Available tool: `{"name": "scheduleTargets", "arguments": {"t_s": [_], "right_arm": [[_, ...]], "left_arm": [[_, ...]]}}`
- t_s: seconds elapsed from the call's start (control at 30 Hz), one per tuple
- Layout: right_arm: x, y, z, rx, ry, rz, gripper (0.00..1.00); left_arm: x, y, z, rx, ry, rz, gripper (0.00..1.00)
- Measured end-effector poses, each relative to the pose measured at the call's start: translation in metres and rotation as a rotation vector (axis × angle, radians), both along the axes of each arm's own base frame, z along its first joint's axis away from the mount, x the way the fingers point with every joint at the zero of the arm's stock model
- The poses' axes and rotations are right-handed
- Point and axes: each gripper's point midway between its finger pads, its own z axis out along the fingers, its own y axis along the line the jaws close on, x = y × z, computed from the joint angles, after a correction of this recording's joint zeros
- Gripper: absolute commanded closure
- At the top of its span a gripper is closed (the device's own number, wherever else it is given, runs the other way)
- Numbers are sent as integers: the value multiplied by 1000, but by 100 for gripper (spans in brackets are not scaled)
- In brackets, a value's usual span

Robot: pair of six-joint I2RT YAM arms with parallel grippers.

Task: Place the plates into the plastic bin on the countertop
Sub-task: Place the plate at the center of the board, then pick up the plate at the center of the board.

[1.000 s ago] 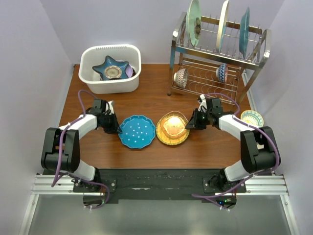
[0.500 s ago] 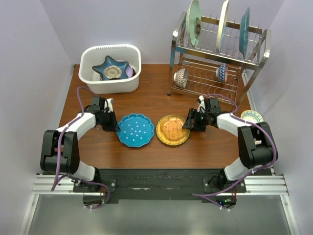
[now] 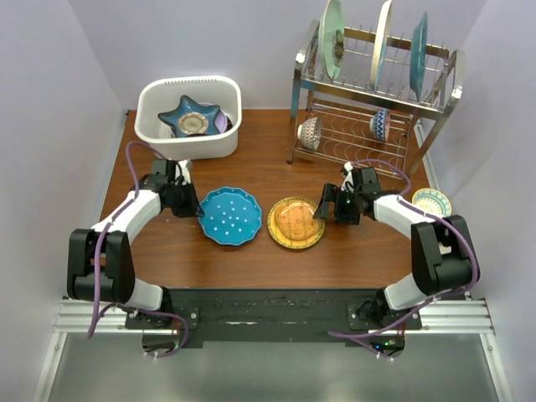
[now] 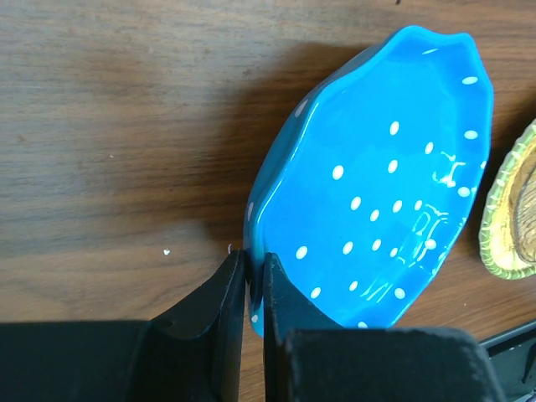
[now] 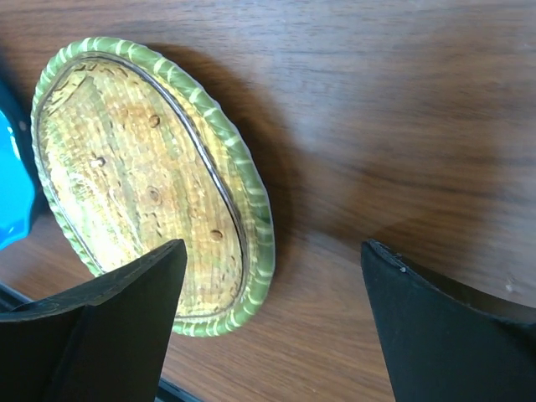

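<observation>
While its rim is pinched by the left gripper (image 4: 255,293), the blue dotted plate (image 4: 377,193) is held tilted over the countertop (image 3: 251,260). The right gripper (image 5: 272,268) is spread wide, just beside the amber plate (image 5: 134,184), which is laid flat. Farther back, the star-shaped plate (image 3: 193,117) is seen inside the plastic bin (image 3: 188,149).

**A:** What's covered in the plastic bin (image 3: 188,149)?

**B:** A lavender plate (image 3: 222,123), mostly under the blue star-shaped plate (image 3: 193,117).

**A:** And the wrist views?

**B:** The left one cuts the amber plate (image 4: 512,243) at its right edge, and the left end effector (image 4: 254,261) hides the blue dotted plate's (image 4: 377,193) near rim. The right one shows only a sliver of that plate.
</observation>
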Motion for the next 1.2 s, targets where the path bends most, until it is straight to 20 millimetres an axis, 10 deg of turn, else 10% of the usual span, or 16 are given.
{"name": "scheduleTargets", "arguments": {"t_s": [1.2], "right_arm": [[-1, 4, 32, 31, -60, 16, 4]], "left_arm": [[55, -13, 92, -96, -180, -37, 100]]}}
